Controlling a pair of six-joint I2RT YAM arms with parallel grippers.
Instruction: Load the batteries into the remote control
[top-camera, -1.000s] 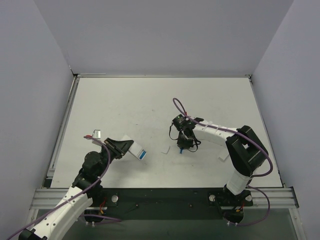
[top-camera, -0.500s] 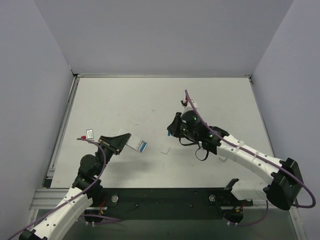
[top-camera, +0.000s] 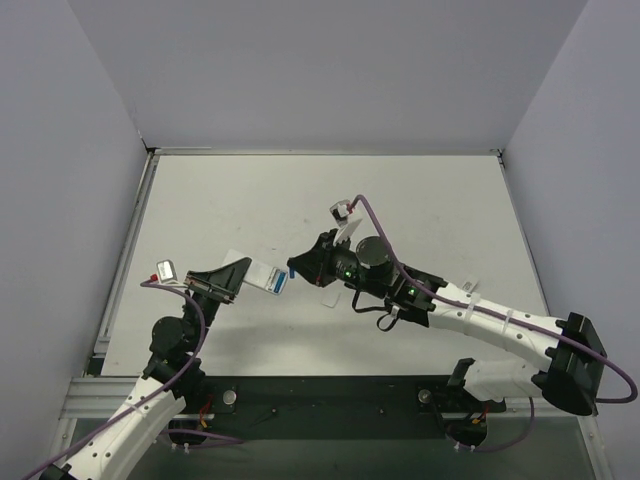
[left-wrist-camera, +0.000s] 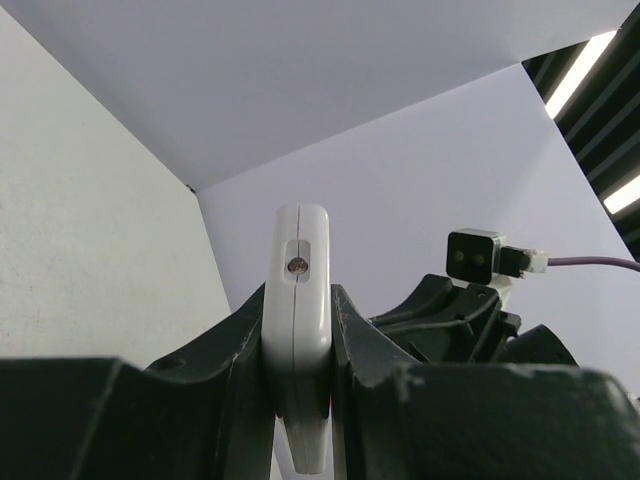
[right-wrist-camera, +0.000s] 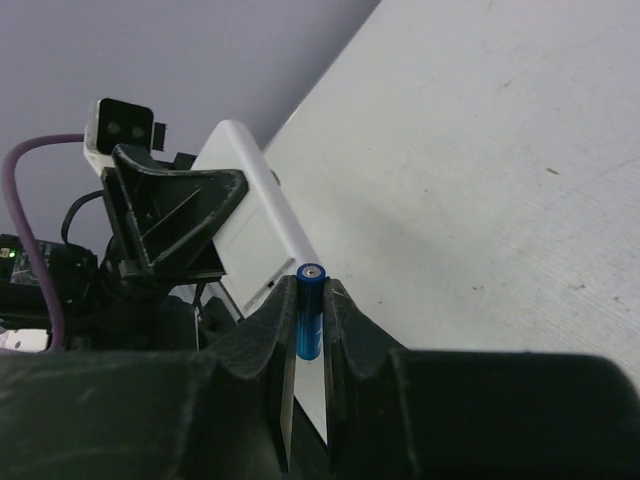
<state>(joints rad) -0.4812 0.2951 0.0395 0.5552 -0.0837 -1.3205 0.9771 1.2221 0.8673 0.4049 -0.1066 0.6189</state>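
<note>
The right jaws are gripping a blue battery (right-wrist-camera: 309, 312) by its sides, long side facing the near end of the remote control (top-camera: 258, 272), which the left jaws are clamping above the surface (top-camera: 420, 200), long axis aiming at the battery.

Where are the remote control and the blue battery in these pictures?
remote control (left-wrist-camera: 297, 330), left wrist view, middle of its narrow white end face.
battery (right-wrist-camera: 309, 315), right wrist view, middle of its blue side.
</note>
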